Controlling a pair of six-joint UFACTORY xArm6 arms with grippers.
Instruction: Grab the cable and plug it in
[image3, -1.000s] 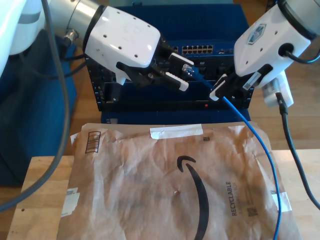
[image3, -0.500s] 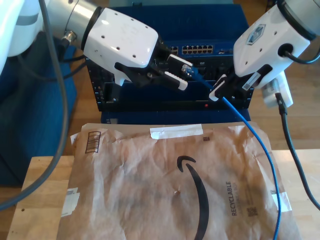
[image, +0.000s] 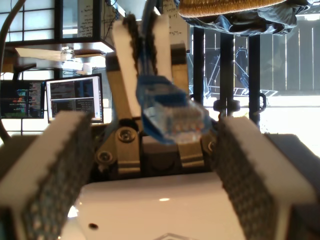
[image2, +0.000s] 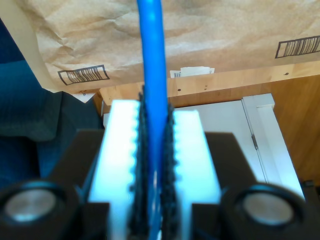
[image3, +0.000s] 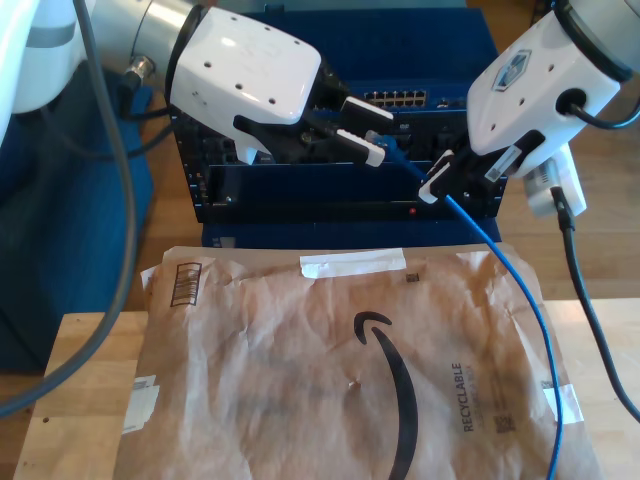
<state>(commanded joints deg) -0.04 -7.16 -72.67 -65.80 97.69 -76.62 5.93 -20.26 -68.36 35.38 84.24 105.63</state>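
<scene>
The blue cable (image3: 510, 280) runs from the exterior view's lower right up to my second gripper (image3: 436, 183), which is shut on it just behind the plug. In the second wrist view the cable (image2: 152, 75) is clamped between the white pads of my second gripper (image2: 154, 116). The translucent blue plug (image: 172, 114) sticks out from the second gripper's fingers (image: 122, 75) toward my first gripper (image: 155, 127). Its grey pads (image: 60, 170) stand wide apart on either side of the plug. My first gripper (image3: 372, 130) is open around the plug end (image3: 392, 150).
A blue network switch with a row of ports (image3: 395, 99) sits on a black rack unit (image3: 300, 195) behind both grippers. A brown paper mailer (image3: 350, 360) covers the wooden table (image3: 80, 370). Grey robot cables (image3: 110, 150) hang at the exterior view's left, and a black one (image3: 585, 290) at its right.
My first gripper has shifted a little up and toward the exterior view's right, so its fingers now reach over the plug. The second gripper and the cable have stayed put.
</scene>
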